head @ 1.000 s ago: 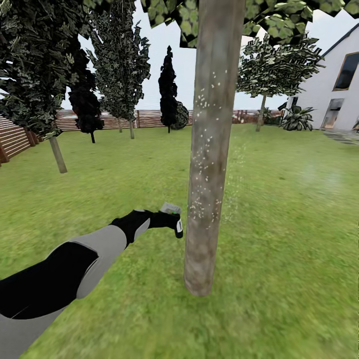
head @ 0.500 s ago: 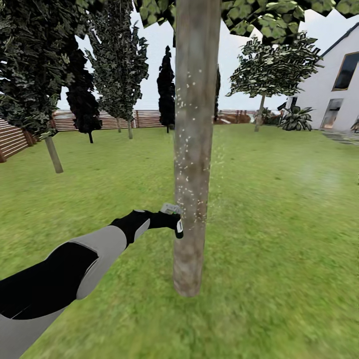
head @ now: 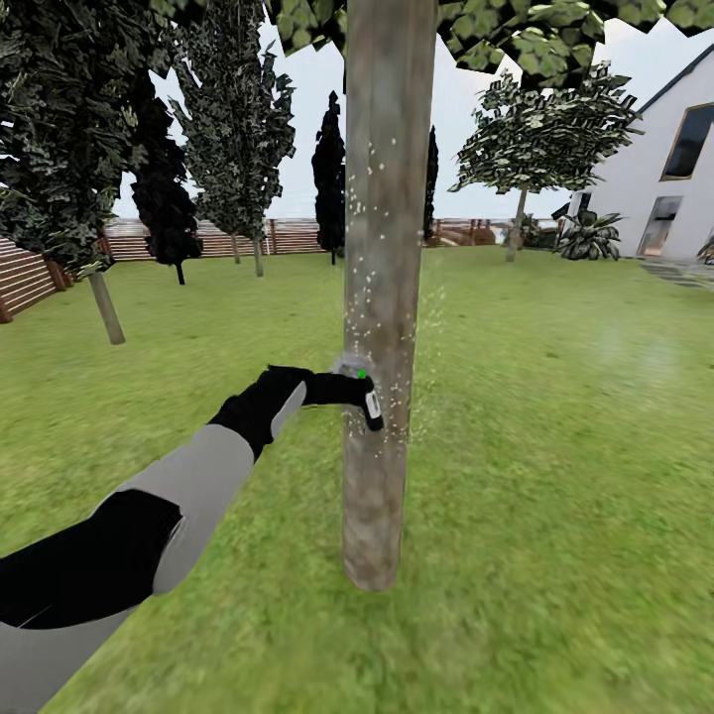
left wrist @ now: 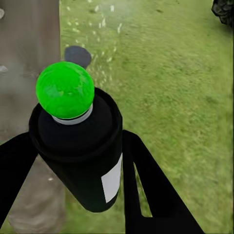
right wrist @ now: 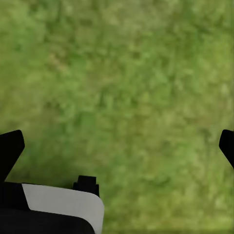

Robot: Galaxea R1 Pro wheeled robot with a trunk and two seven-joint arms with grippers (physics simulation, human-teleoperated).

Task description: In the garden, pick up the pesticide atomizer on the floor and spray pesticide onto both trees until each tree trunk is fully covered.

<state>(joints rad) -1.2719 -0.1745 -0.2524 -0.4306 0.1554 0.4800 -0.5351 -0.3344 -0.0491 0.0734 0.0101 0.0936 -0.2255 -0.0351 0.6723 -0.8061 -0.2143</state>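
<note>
Clamping atomizer [left wrist: 78,151], left claw [left wrist: 73,161] beside trunk [head: 382,297]

The robot's left arm is built of smooth rounded shells: a glossy black upper segment with a thin pale seam line, then a light grey forearm sleeve that narrows toward the wrist. Beyond the grey sleeve comes a matte black wrist housing with a small grey inset panel. The left end effector [head: 365,399] is black, with two flat, tapering black fingers [left wrist: 151,195]. The right end effector [right wrist: 117,146] shows two black finger tips, and beside them a black body carrying a white rounded panel and a small black block.
</note>
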